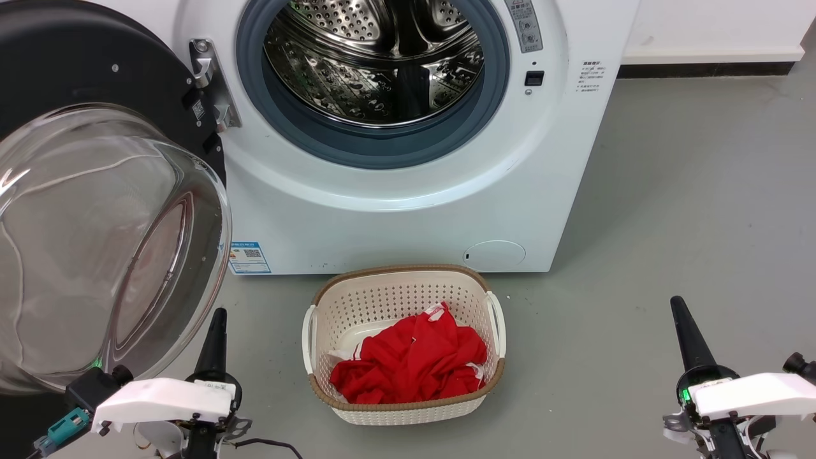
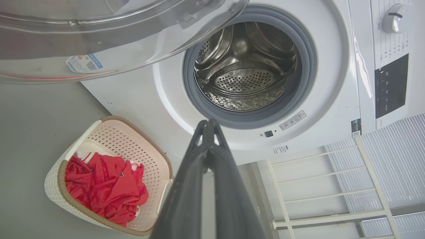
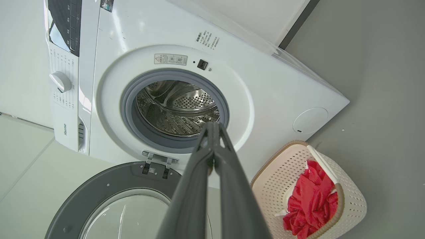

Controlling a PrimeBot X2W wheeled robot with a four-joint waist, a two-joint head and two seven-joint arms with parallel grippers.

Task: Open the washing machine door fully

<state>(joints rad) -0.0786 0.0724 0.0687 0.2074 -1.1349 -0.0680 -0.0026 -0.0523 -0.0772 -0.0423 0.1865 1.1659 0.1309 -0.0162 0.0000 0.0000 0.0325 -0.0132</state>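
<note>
The washing machine door [image 1: 95, 210], a black disc with a bulging clear glass bowl, stands swung wide to the left on its hinge [image 1: 210, 83], away from the white machine [image 1: 408, 210]. The steel drum [image 1: 373, 57] lies bare inside its grey rubber ring. In the right wrist view the door [image 3: 99, 196] hangs below the drum opening. My left gripper [image 1: 215, 319] is shut and empty, low at the left, just right of the glass bowl. At the lower right, well apart from the machine, my right gripper [image 1: 677, 306] is shut and empty.
A cream basket [image 1: 405, 280] holding red cloth [image 1: 411, 363] sits on the grey floor right in front of the machine, between my two arms. A small round white flap [image 1: 494, 254] marks the machine's lower front. A white rack [image 2: 332, 186] stands beside the machine in the left wrist view.
</note>
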